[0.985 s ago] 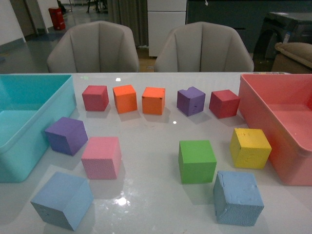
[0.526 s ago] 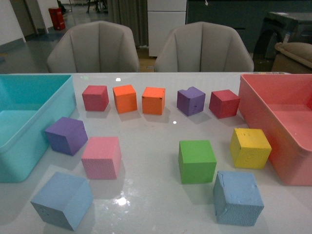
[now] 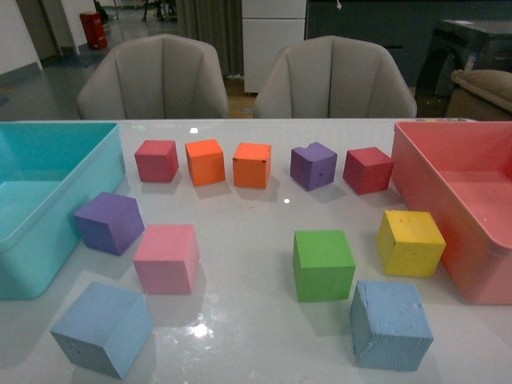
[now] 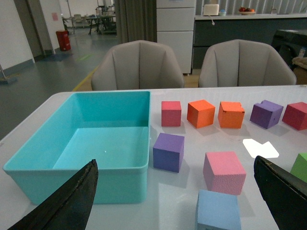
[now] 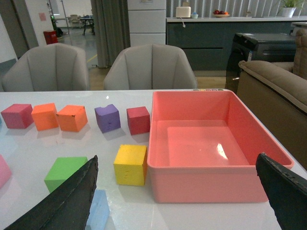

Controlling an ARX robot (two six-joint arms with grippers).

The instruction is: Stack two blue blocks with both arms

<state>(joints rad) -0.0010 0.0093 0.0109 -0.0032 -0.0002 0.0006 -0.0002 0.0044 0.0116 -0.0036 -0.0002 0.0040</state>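
Note:
Two pale blue blocks lie near the table's front edge in the front view, one at the left (image 3: 102,328) and one at the right (image 3: 390,324), far apart. Neither arm shows in that view. My left gripper (image 4: 175,162) is open and empty, held back from the table, and the left blue block (image 4: 218,211) lies between its black fingers (image 4: 67,203), low in the picture. Open and empty too, my right gripper (image 5: 177,157) faces the pink bin. Only a sliver of the right blue block (image 5: 99,211) shows beside one of the right gripper's fingers (image 5: 67,201).
A teal bin (image 3: 48,264) stands at the left and a pink bin (image 3: 448,232) at the right. Between them lie purple (image 3: 108,222), pink (image 3: 166,258), green (image 3: 322,264) and yellow (image 3: 410,242) cubes, with a row of red, orange and purple cubes (image 3: 252,165) behind. Two chairs stand beyond the table.

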